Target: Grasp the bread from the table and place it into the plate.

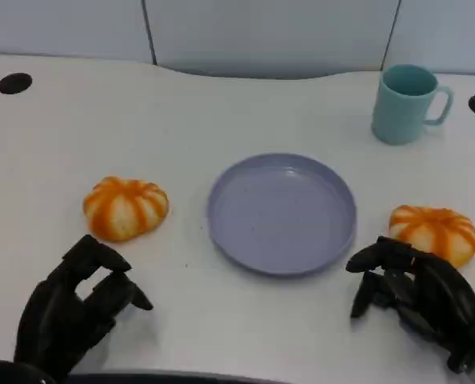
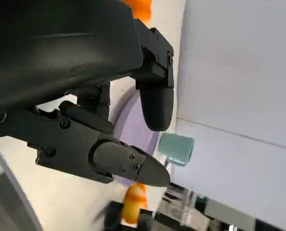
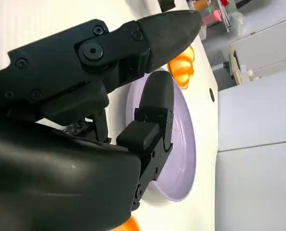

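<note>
Nearest us, our left hand point(image 1: 73, 312) hovers low over the white table point(image 1: 221, 112), fingers spread and holding nothing; our right hand point(image 1: 417, 300) likewise has its fingers apart, holding nothing. Behind the table stand pale grey wall panels point(image 1: 261, 32), and dark round holes point(image 1: 14, 83) mark the far corners. One orange-striped bread point(image 1: 125, 207) lies left of the lavender plate point(image 1: 281, 214), apart from our left hand. A second bread point(image 1: 433, 232) lies right of it, just beyond our right fingertips; whether they touch we cannot tell. A teal mug point(image 1: 405, 104) stands far right.
</note>
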